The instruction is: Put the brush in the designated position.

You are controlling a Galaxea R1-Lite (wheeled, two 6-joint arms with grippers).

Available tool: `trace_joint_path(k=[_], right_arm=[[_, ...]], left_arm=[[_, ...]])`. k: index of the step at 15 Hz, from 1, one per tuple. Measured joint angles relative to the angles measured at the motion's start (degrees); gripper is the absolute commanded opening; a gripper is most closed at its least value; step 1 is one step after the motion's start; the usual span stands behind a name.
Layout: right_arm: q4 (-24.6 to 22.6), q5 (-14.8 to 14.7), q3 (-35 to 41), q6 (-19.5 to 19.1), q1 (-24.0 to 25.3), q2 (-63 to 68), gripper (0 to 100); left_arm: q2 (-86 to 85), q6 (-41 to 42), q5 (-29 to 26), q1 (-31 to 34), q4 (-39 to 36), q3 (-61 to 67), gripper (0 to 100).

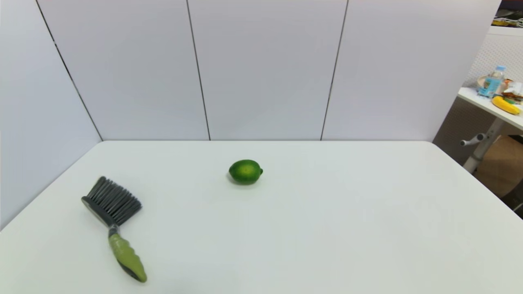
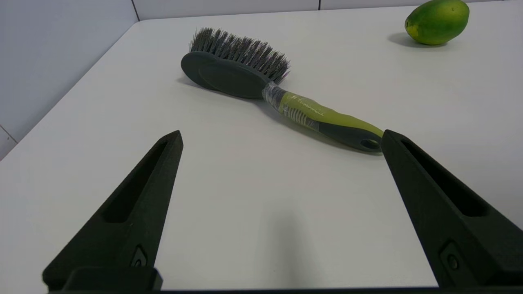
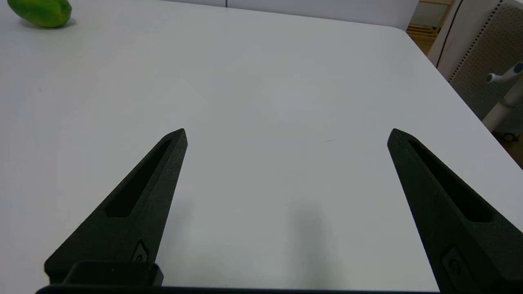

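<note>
Untouched, the brush (image 1: pixel 113 220) lies lower left on the surface (image 1: pixel 327 228), beyond the left gripper (image 2: pixel 282 136), jaws spread; right gripper (image 3: pixel 286 134) likewise spread.

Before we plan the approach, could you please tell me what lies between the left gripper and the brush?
Only bare white table: the left wrist view shows nothing between the open left gripper and the brush.

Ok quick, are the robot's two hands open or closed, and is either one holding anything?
Left end effector: open, holding nothing; the brush lies ahead of it.
Right end effector: open, holding nothing.
</note>
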Motion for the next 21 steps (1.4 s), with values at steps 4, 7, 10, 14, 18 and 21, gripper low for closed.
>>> trace_joint_path(k=[4, 7, 10, 14, 18, 21], right_arm=[[0.02, 0.0, 0.0, 0.13, 0.0, 0.0, 100], [0.0, 0.0, 0.0, 0.09, 0.0, 0.0, 100], [0.02, 0.0, 0.0, 0.13, 0.0, 0.0, 100], [0.02, -0.02, 0.0, 0.13, 0.0, 0.0, 100], [0.02, -0.02, 0.0, 0.13, 0.0, 0.0, 100], [0.02, -0.02, 0.0, 0.13, 0.0, 0.0, 100]], left_arm=[[0.0, 0.0, -0.01, 0.0, 0.0, 0.0, 100], [0.0, 0.0, -0.04, 0.0, 0.0, 0.0, 100], [0.0, 0.0, -0.01, 0.0, 0.02, 0.0, 100], [0.0, 0.0, 0.0, 0.0, 0.02, 0.0, 100], [0.0, 0.02, 0.0, 0.0, 0.02, 0.0, 100], [0.0, 0.0, -0.01, 0.0, 0.0, 0.0, 100]])
